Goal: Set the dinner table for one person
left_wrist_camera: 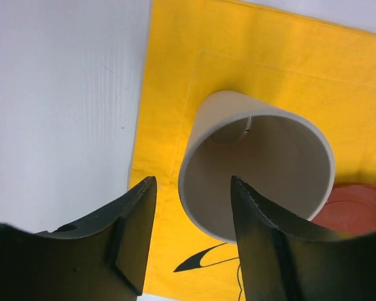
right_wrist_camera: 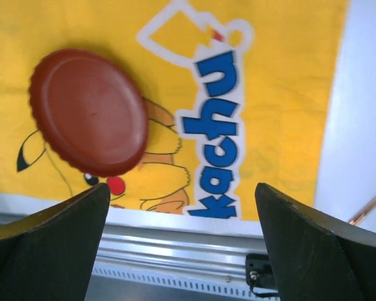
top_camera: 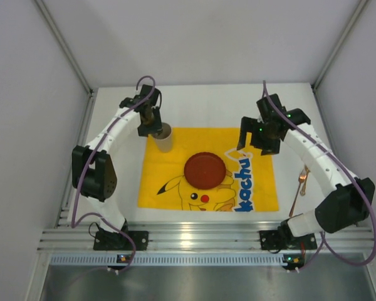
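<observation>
The white dinner table [top_camera: 207,103] carries a yellow Pikachu-print cloth [top_camera: 169,166]. A dark red plate [top_camera: 204,169] lies at the cloth's middle and also shows in the right wrist view [right_wrist_camera: 88,113]. A beige cup [top_camera: 165,139] stands on the cloth's far left corner. My left gripper [top_camera: 155,127] hangs over it, open. In the left wrist view the cup [left_wrist_camera: 257,169] sits just ahead of the left gripper [left_wrist_camera: 193,182]; one finger [left_wrist_camera: 266,244] overlaps its mouth, and cloth shows between the other finger and its wall. My right gripper [top_camera: 255,143] is open and empty above the cloth's far right part, as the right wrist view [right_wrist_camera: 182,188] shows.
Copper-coloured cutlery [top_camera: 302,179] lies on the bare table right of the cloth, beside the right arm; its tip shows in the right wrist view [right_wrist_camera: 370,207]. A metal rail [top_camera: 194,238] runs along the near edge. White walls enclose the table on three sides.
</observation>
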Robot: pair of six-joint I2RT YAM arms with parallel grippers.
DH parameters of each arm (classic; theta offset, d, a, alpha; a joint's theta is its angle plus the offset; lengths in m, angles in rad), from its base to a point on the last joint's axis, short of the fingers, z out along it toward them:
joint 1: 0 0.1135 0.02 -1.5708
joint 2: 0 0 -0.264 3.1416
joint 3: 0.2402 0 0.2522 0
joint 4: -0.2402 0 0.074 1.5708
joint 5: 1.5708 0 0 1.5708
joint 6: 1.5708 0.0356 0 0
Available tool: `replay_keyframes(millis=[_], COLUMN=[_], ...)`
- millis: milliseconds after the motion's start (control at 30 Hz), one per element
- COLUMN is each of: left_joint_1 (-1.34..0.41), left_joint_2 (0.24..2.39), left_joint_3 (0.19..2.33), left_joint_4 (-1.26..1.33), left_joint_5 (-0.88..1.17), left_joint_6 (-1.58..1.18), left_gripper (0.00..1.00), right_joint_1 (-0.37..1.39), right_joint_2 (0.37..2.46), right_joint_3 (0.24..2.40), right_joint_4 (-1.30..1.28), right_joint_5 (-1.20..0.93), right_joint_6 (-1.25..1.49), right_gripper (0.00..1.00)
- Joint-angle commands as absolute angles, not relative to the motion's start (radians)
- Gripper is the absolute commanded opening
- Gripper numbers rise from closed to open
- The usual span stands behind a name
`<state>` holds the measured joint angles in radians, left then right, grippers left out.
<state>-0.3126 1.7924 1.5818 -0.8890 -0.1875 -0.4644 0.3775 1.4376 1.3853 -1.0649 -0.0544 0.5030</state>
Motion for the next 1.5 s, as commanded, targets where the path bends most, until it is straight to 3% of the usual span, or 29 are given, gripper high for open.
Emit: replay_keyframes(millis=[0,67,167,300,533,700,833,1033,1233,1367,1467], left_joint_1=[-0.31,-0.31,-0.31,-0.311,-0.313,-0.311,-0.311,-0.311,-0.31,-0.311,-0.31], left_joint_2=[1.76,1.749,1.726,1.694,1.652,1.631,1.641,1.666,1.658,1.661,1.66], left_joint_3=[1.634,1.646,1.661,1.643,1.51,1.39,1.365,1.382,1.373,1.367,1.364], left_joint_4=[-0.854,-0.87,-0.887,-0.885,-0.833,-0.77,-0.758,-0.762,-0.764,-0.769,-0.767], left_joint_5=[-0.193,-0.207,-0.212,-0.184,-0.098,-0.043,-0.008,-0.006,0.051,0.071,0.068], left_joint_6=[-0.462,-0.471,-0.5,-0.517,-0.505,-0.476,-0.465,-0.437,-0.439,-0.44,-0.439], left_gripper=[0.58,0.67,0.71,0.72,0.7,0.7,0.69,0.68,0.67,0.66,0.66], right_joint_1=[0.269,0.137,-0.042,-0.138,-0.366,-0.411,-0.41,-0.396,-0.399,-0.4,-0.414], right_joint_2=[1.309,1.257,1.189,1.187,1.267,1.357,1.393,1.336,1.29,1.307,1.36], right_joint_3=[1.311,1.246,1.14,1.089,1.065,1.086,1.045,0.878,0.776,0.819,0.871], right_joint_4=[-1.108,-1.095,-1.089,-1.095,-1.052,-0.997,-0.953,-0.914,-0.845,-0.801,-0.81], right_joint_5=[0.06,0.075,0.081,0.179,0.109,0.136,0.138,0.113,0.109,0.126,0.169], right_joint_6=[0.546,0.549,0.54,0.56,0.551,0.534,0.543,0.603,0.608,0.594,0.591], right_gripper=[1.0,1.0,1.0,1.0,0.99,0.94,0.85,0.57,0.46,0.36,0.34])
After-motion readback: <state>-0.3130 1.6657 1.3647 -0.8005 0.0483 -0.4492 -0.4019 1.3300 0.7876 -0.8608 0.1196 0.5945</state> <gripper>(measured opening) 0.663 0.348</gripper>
